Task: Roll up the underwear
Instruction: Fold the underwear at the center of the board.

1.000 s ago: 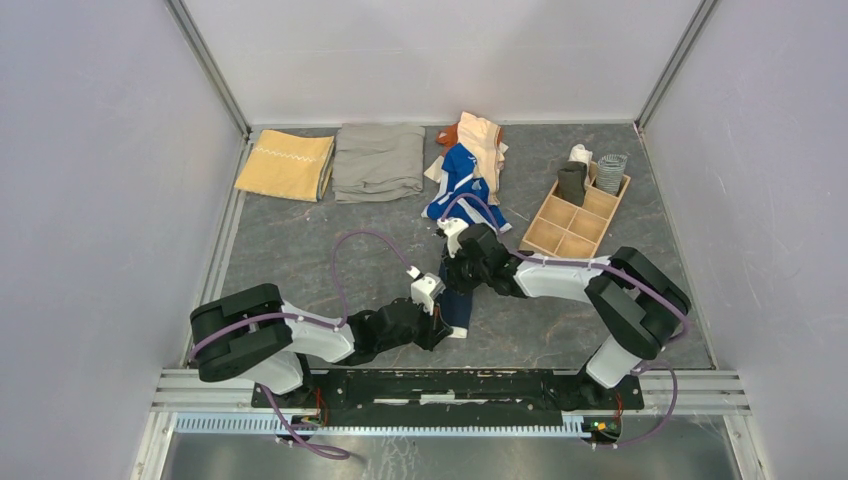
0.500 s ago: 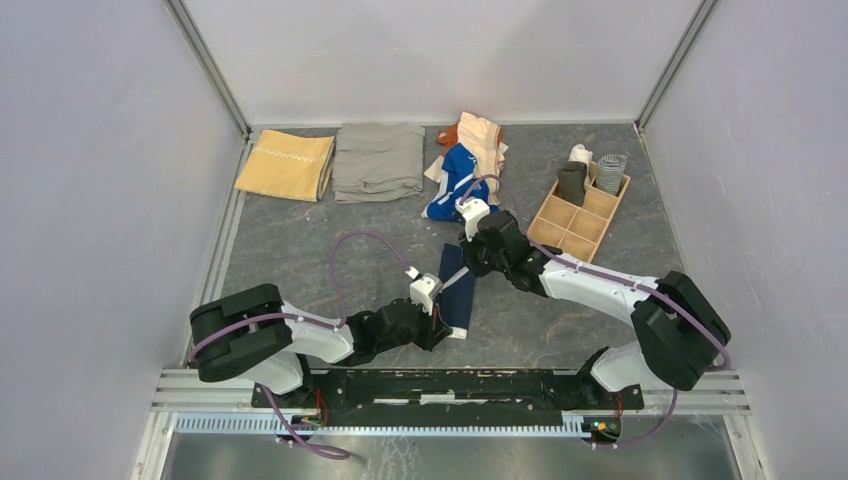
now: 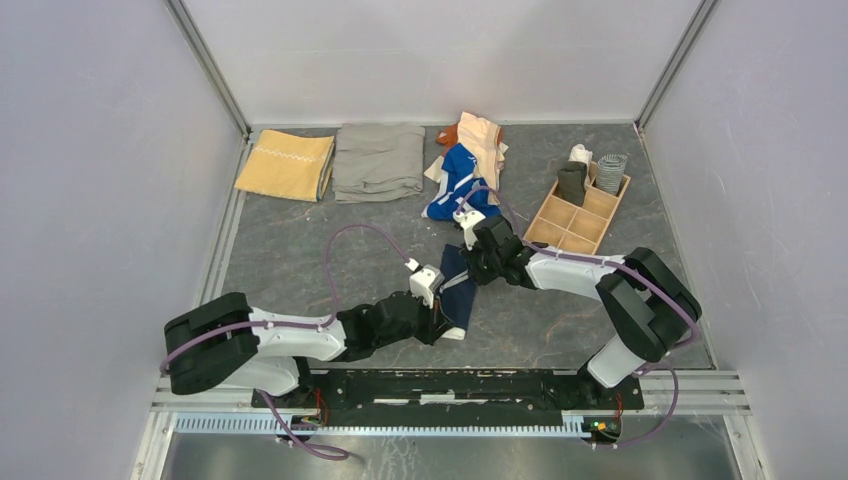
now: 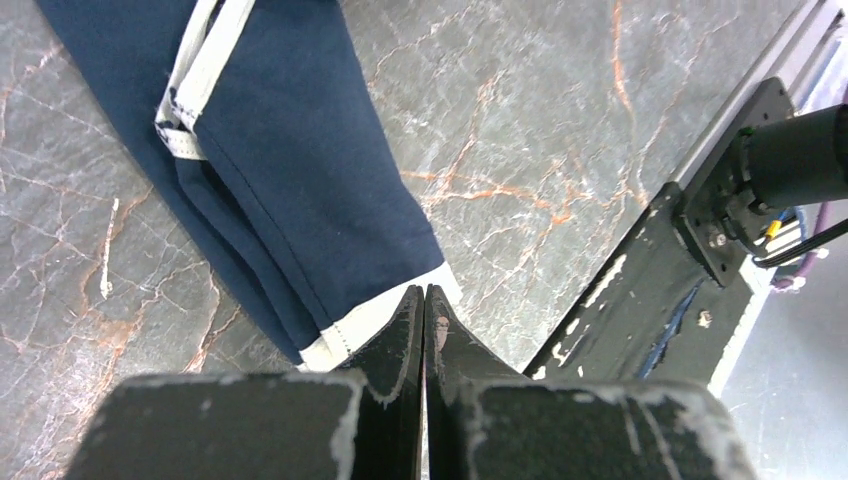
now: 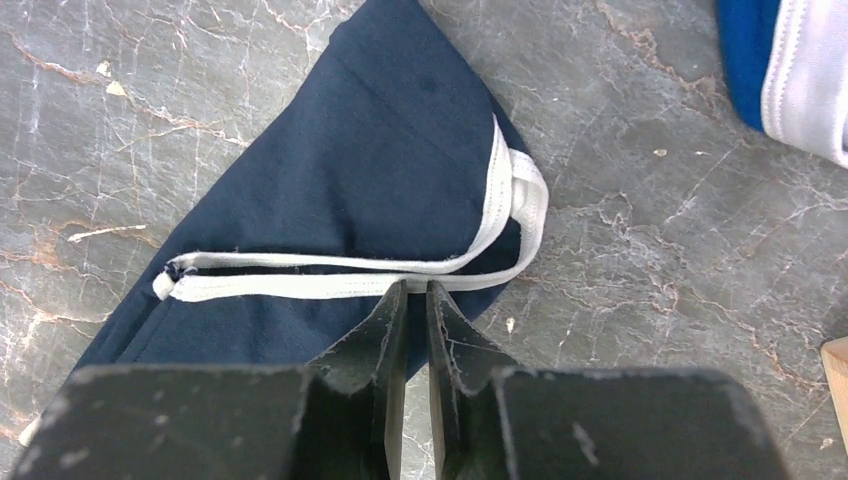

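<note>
I'm lining up the roll. My left claw (image 4: 424,297), clenched shut, is holding the briefs' (image 4: 300,170) hem (image 4: 345,335) at its tips. The right claw (image 5: 410,292) is sitting nearly closed over the trim (image 5: 497,215), and I can't tell if it's pinching. The next move is calling for one end curled over tightly.

- A dark grey marbled tabletop (image 3: 300,250) with orange and white veins serves as the floor of the cell.
- Plain pale lilac-grey walls (image 3: 440,60) enclose it at the back and both sides.
- Aluminium posts (image 3: 208,68) rise at the back corners.
- A metal rail (image 3: 200,385) edges the near side.
- The light is soft and even.
</note>
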Tool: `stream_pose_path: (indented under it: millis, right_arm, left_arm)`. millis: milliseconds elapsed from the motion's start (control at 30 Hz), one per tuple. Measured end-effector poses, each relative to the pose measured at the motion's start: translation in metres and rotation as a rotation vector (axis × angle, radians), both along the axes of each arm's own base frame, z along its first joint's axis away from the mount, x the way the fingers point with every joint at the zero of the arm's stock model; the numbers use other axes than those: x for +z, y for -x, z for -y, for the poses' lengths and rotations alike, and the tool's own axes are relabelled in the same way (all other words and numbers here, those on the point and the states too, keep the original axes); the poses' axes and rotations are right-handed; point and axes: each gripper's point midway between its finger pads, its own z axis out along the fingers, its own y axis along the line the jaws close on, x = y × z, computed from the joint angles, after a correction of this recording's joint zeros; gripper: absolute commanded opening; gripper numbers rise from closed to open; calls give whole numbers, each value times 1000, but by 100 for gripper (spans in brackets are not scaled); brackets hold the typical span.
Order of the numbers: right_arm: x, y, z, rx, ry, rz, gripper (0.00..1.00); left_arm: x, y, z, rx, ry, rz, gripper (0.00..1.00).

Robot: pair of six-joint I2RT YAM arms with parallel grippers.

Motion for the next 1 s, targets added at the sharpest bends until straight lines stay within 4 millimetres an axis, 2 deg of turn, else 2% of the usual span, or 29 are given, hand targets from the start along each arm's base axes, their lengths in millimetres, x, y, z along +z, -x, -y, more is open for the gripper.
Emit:
stream_pose_path:
  millis: [167, 333, 400, 467, 600, 767, 1000]
  right_arm:
    - [0, -1, 0, -1, 1, 0, 17]
    - [0, -1, 1, -1, 1, 0, 17]
    - [-1, -1, 1, -1, 2, -1, 17]
    - [-1, -1, 1, -1, 3, 0, 17]
    - [0, -1, 1, -4, 6, 1, 17]
    - [0, -2, 3, -8, 14, 2, 17]
    - [5, -7, 5, -1, 41, 20, 25]
  left_arm:
    - [22, -2, 5, 0, 36, 17, 2]
    - [37, -5, 20, -19, 71, 37, 2]
    - [29, -3, 26, -40, 68, 26, 2]
    - [12, 1, 29, -61, 38, 2, 2]
    - [-16, 11, 26, -90, -17, -32, 2]
    - [-34, 25, 20, -119, -40, -50, 2]
    - [-34, 33, 20, -138, -14, -38, 2]
